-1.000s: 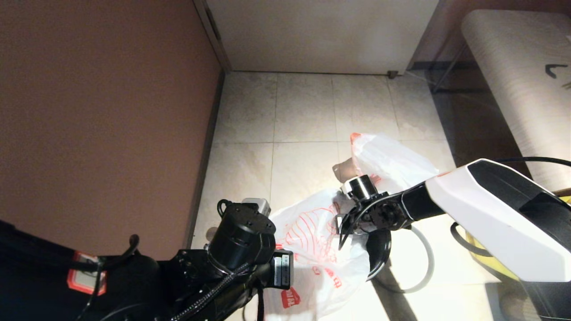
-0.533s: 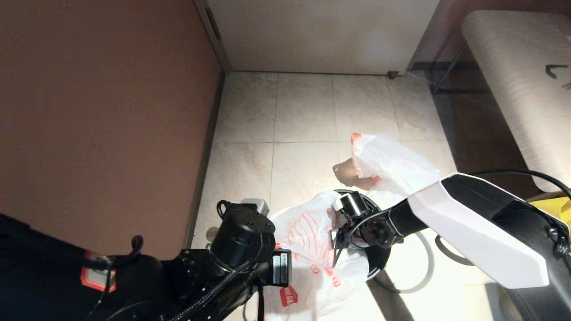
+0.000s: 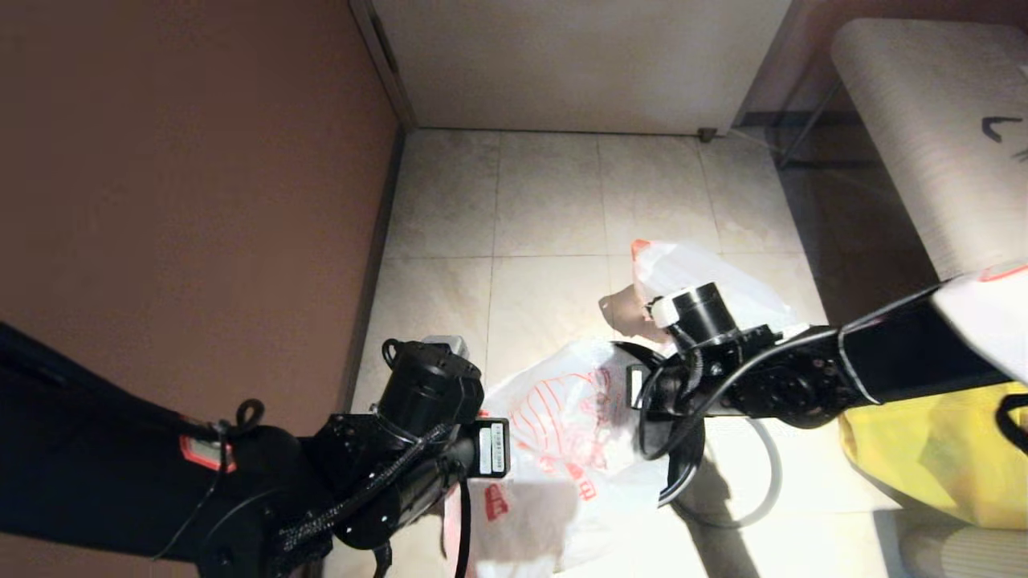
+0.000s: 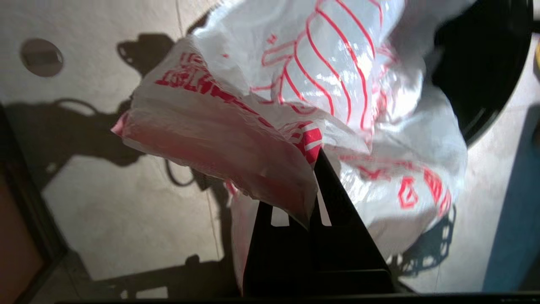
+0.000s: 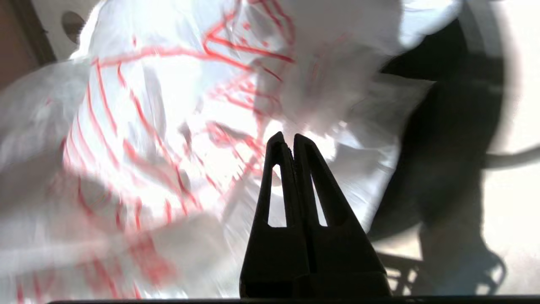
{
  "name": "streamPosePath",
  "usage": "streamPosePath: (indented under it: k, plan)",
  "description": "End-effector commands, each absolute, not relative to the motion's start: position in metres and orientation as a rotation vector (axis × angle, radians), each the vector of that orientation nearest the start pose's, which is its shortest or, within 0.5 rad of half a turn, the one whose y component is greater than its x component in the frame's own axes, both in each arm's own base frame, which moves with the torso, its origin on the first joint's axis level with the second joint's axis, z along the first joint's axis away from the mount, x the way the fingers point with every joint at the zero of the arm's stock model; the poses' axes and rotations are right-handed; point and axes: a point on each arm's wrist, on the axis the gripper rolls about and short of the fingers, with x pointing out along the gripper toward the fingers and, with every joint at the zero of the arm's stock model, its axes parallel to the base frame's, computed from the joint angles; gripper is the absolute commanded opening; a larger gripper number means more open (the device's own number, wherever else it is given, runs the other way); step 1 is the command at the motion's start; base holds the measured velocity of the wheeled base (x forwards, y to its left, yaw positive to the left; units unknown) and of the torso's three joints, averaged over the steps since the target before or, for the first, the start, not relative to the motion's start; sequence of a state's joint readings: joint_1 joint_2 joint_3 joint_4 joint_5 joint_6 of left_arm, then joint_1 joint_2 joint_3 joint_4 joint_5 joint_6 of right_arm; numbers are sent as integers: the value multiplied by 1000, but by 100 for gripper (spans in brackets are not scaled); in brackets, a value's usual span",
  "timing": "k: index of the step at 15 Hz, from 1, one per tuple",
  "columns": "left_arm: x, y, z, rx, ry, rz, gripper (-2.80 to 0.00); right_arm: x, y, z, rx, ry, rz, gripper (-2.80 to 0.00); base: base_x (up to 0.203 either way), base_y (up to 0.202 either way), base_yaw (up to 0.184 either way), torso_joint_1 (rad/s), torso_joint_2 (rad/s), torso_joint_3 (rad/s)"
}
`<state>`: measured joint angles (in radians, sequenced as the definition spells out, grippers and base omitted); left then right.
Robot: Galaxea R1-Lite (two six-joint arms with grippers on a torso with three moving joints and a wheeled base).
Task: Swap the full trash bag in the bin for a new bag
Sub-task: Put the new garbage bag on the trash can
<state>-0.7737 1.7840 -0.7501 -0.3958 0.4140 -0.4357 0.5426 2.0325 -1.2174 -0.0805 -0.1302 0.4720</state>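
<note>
Tiled floor is carrying the bin [image 3: 683, 461], where the left gripper [image 4: 314, 169] is pinching the new bag [image 3: 562, 433] at its mouth, the empty right gripper [image 5: 291, 141] hovering closed; next, I judge, comes spreading it over the rim, the full trash bag [image 3: 707, 281] lying behind.

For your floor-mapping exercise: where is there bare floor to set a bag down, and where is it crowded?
Free: the tiles between the brown wall and the cabinet. Crowded: around the bin, where the new bag, the full trash bag, the grey hoop, the yellow bag and both claws (left, right) bunch together.
</note>
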Motion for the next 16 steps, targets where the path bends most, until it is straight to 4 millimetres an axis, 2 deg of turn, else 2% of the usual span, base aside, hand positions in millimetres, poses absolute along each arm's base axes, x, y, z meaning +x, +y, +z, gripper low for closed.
streamPosePath:
  k: [1,4,7,9,11,13,16]
  plan:
    - [224,-198,131,-91,562,-208,-280,291,168,146,219,762,206,-280,0,0,0,0,0,0]
    - [226,-199,136,-109,541,-197,-280,264,152,125,185,856,171,-280,0,0,0,0,0,0]
    - [230,-207,131,-94,549,-198,-280,254,149,114,163,898,161,-280,0,0,0,0,0,0]
    - [235,-213,128,-76,546,-177,-280,255,148,106,158,915,153,-280,0,0,0,0,0,0]
    - [239,-214,128,-65,545,-151,-280,265,152,101,184,855,168,-280,0,0,0,0,0,0]
    - [245,-206,129,-43,552,-119,-280,275,158,88,200,811,182,-280,0,0,0,0,0,0]
    - [256,-189,129,12,549,-55,-280,270,160,57,169,882,180,-280,0,0,0,0,0,0]
